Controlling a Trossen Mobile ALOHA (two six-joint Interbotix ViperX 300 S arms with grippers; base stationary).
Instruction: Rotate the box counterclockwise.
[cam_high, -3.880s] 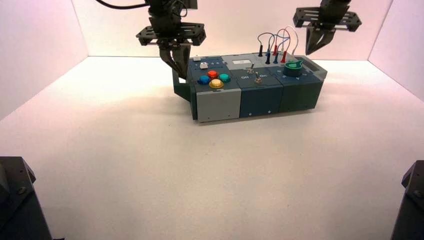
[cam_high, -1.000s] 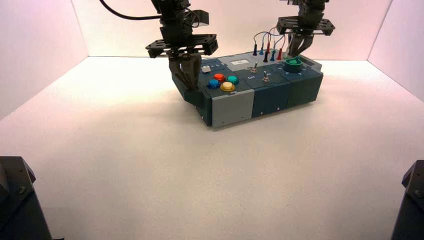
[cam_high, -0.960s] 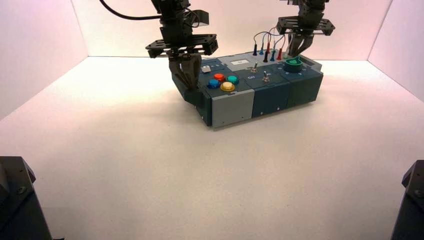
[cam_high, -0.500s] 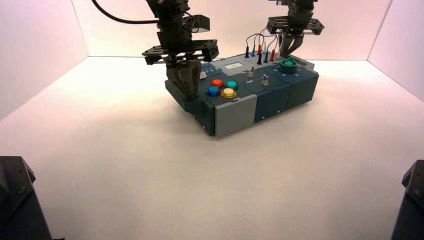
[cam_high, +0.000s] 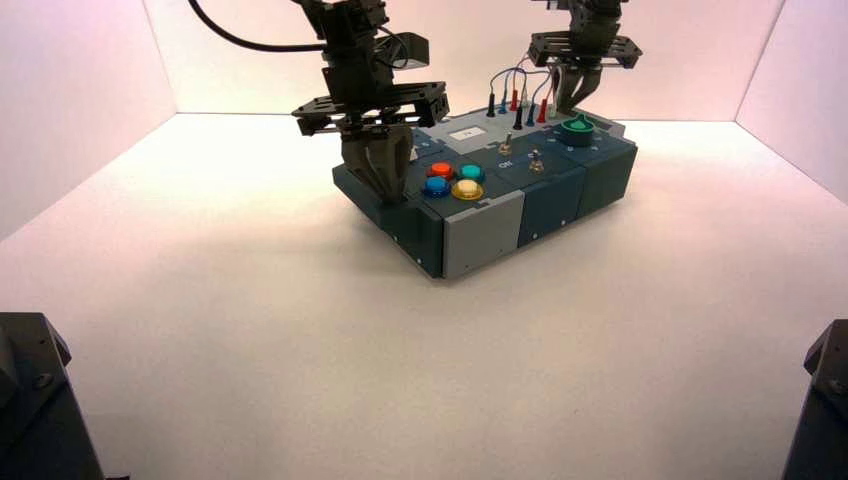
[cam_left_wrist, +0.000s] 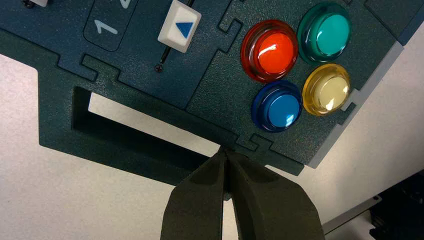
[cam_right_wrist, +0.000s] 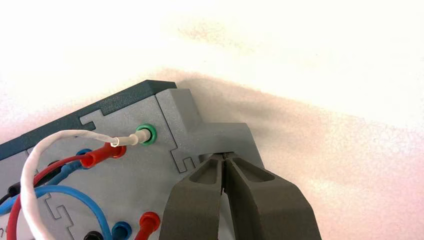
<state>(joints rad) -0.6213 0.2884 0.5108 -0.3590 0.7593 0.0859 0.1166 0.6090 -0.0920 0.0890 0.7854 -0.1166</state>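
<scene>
Box: the box (cam_high: 500, 190) sits askew on the white bench (cam_high: 300, 350), button end nearest.
Left end effector (cam_left_wrist: 226, 159): clenched, tips pressed at the handle (cam_left_wrist: 115, 145) edge.
Right end effector (cam_right_wrist: 225, 172): clenched against the far grey handle (cam_right_wrist: 220, 135).
Handling: looks rigid and weighty; probably slides. Push at opposite handles.
</scene>
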